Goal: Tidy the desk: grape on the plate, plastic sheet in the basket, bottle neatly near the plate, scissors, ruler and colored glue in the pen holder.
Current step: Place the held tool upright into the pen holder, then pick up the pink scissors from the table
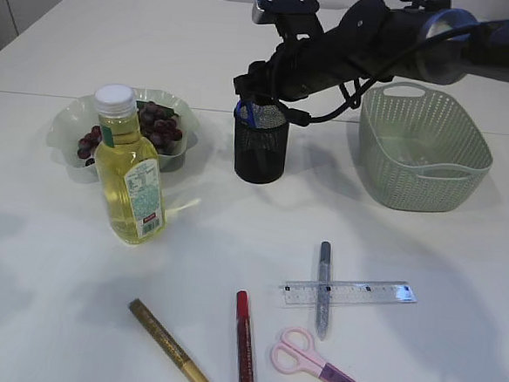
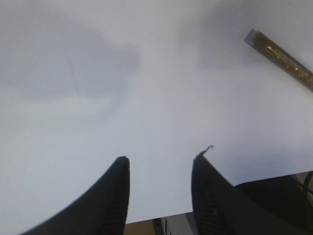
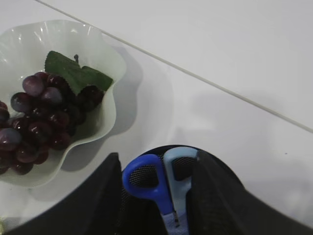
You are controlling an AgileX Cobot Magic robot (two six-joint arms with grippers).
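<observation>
While the right gripper hovers over the black mesh pen holder, its jaws stand apart on either side of the blue-handled scissors, which sit upright in the holder; whether the fingers touch the handles I cannot tell. Beside the holder, grapes lie in the white plate. Open and empty, the left gripper hangs above bare table.

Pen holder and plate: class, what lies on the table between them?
Nothing: in the right wrist view only bare white table separates the plate from the pen holder. The exterior view agrees.
</observation>
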